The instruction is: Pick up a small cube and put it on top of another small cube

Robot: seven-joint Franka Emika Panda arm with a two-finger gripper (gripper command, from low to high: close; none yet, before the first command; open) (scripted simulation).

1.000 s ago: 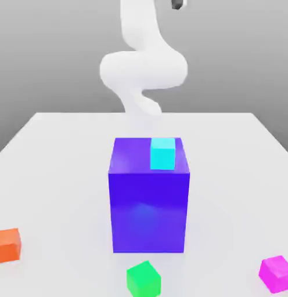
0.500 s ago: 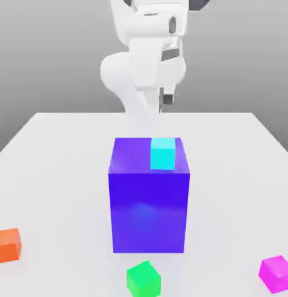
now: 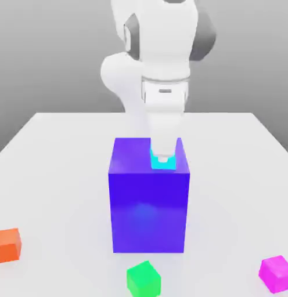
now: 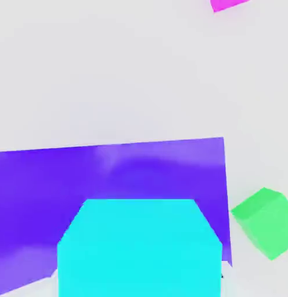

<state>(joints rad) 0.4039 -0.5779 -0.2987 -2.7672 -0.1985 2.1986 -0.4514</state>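
The small cube, cyan and glossy, sits on top of a big blue-violet block, near that top's edge on the exterior view's right. My gripper has come straight down over it. One finger lies against the cube's near face and hides its upper part; the other finger is behind the cube, hidden. The jaws stand closed on the cube, which still rests on the block. In the hand view the cyan cube looms very close, with the block's top under it.
On the white table lie a small green cube in front of the block, a magenta cube at the front on the exterior view's right, and an orange cube at the left. The hand view also has the green cube and the magenta cube.
The arm has dropped from high above the block down onto the cyan cube, and the jaws have closed around it. None of the cubes has shifted.
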